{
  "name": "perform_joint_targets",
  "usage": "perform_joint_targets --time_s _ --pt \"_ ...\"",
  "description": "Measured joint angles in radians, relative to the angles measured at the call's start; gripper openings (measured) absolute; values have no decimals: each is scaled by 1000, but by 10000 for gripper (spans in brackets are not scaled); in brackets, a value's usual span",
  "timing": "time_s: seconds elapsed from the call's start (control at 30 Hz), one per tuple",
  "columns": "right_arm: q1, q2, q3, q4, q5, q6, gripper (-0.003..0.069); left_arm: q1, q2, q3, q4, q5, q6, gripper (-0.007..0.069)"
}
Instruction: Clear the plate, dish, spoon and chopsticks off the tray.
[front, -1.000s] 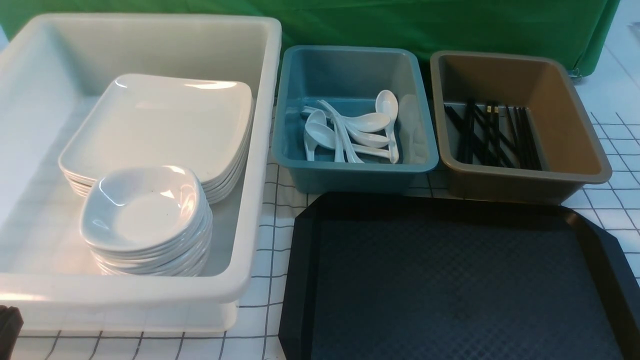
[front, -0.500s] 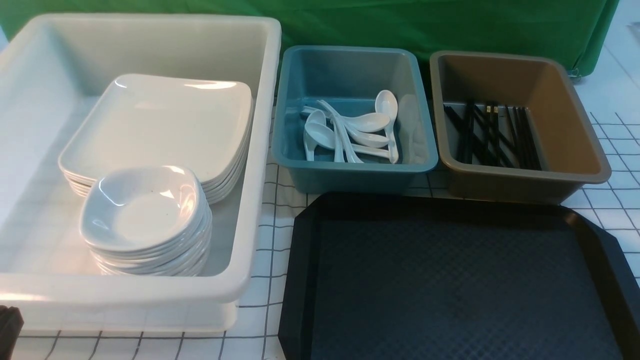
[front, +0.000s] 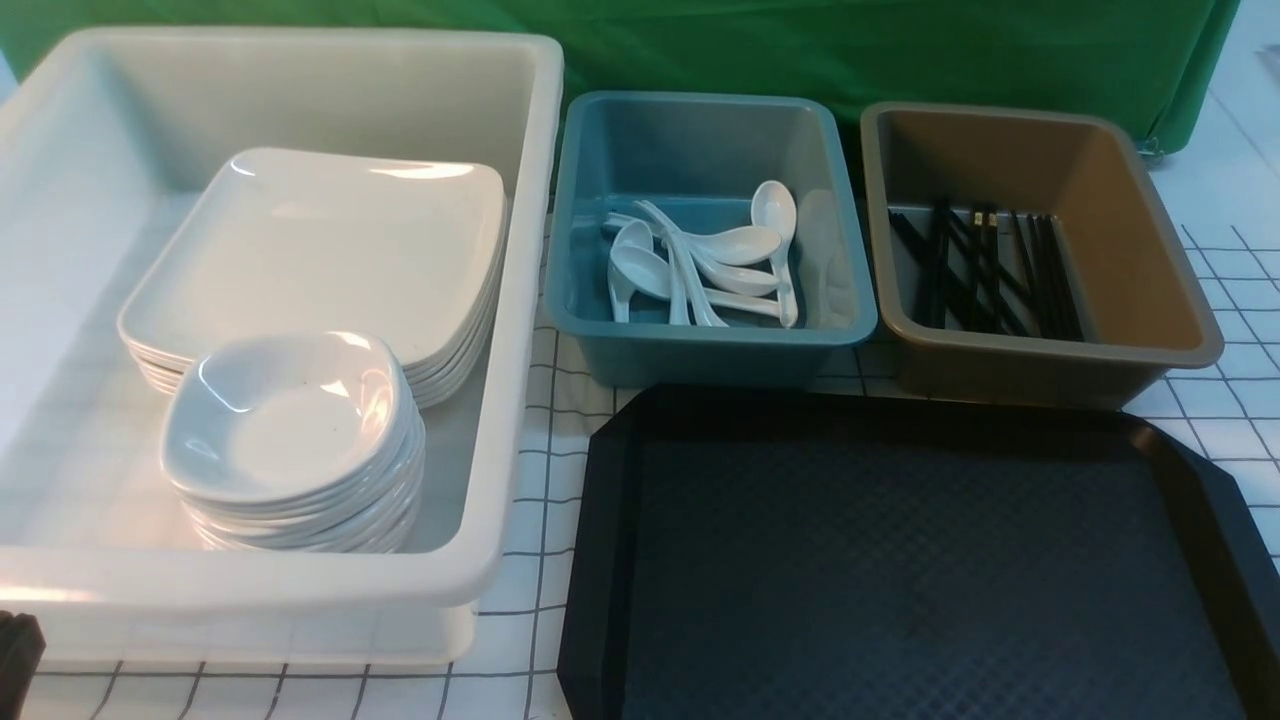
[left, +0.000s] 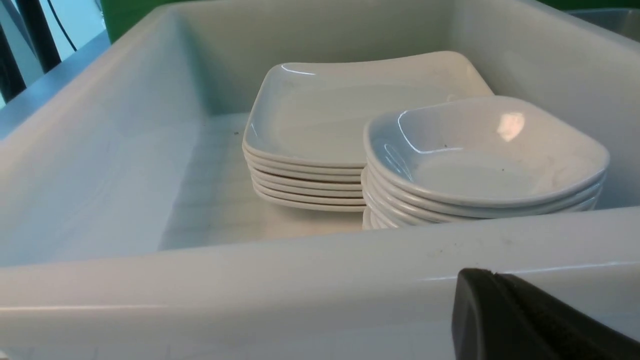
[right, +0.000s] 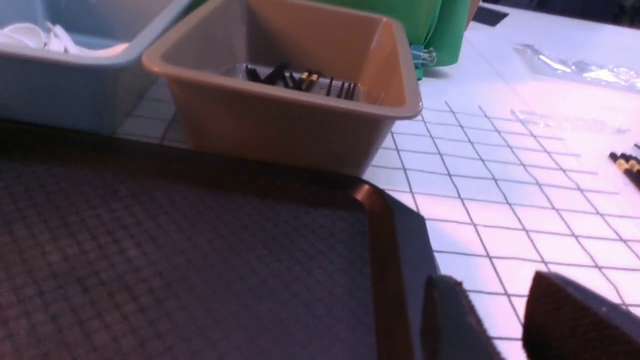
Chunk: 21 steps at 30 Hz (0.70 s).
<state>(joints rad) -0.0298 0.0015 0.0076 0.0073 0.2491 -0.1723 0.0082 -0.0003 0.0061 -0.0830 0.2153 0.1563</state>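
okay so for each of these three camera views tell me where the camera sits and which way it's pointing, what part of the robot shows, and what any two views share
Front view: between the arms, looking forward and down over the white bin, blue bin, brown bin and black tray; a dark part shows bottom left.
Left wrist view: low outside the white bin's near wall, facing the stacked plates and dishes; left gripper fingers together.
Right wrist view: low over the tray's right corner, facing the brown bin; right gripper fingers apart.
Shared: front and right wrist both show tray, brown bin and chopsticks.
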Motion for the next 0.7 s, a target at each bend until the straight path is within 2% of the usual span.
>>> perform_joint_targets --time_s 0.7 --pt "0 0 0 0 0 12 240 0 0 0 10 0 0 5"
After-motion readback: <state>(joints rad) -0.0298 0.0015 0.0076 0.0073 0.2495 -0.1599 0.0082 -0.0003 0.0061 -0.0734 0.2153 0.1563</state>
